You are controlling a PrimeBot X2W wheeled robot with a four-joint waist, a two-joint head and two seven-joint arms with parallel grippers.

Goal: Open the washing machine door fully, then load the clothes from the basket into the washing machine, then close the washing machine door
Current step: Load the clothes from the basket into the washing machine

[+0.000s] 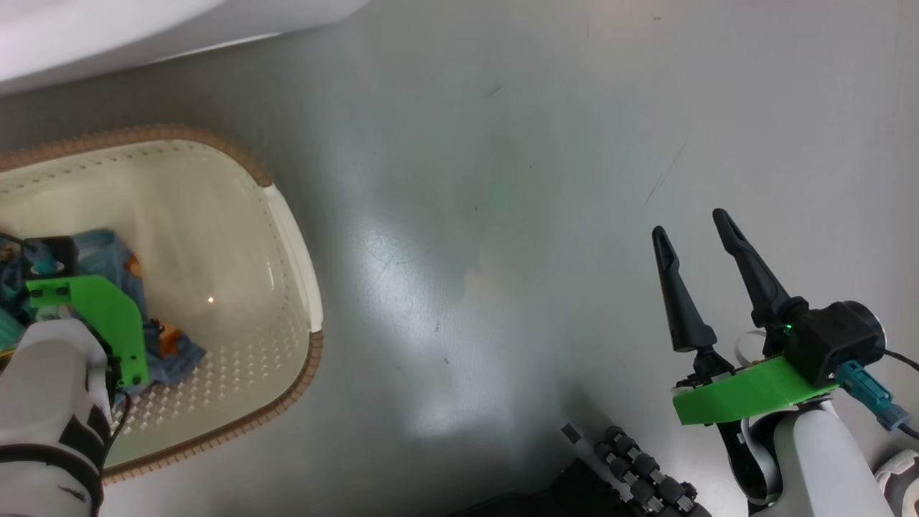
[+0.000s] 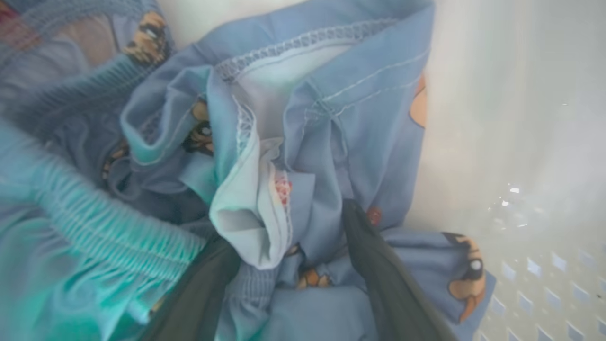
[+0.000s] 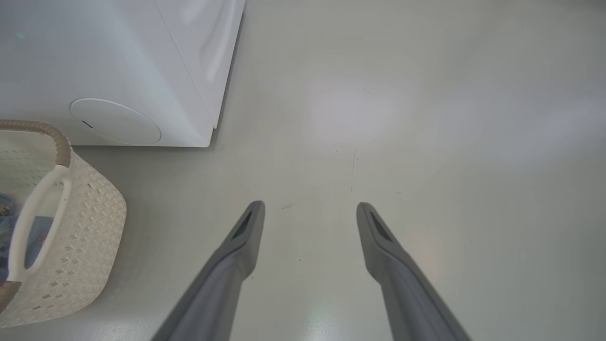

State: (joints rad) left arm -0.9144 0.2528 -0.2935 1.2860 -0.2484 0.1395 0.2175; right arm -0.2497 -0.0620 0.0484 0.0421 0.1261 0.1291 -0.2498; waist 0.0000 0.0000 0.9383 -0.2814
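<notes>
The cream basket (image 1: 293,237) with its brown rim stands on the floor at the left, and the right wrist view shows its perforated wall (image 3: 90,208). Light blue clothes (image 1: 118,262) with orange-brown prints lie in its left part. My left arm reaches down into it. In the left wrist view my left gripper (image 2: 289,227) is open, its dark fingers (image 2: 378,279) pushed into the clothes (image 2: 341,142) with a fold of cloth between them. My right gripper (image 1: 691,224) hangs open over bare floor at the lower right, its fingers (image 3: 383,246) holding nothing. The white washing machine (image 3: 118,57) stands behind the basket; its door is out of view.
A white edge of the washing machine (image 1: 108,29) crosses the top left corner. Grey floor (image 1: 488,215) spreads between the basket and my right arm. A dark part of my base with a black cable chain (image 1: 635,467) sits at the bottom edge.
</notes>
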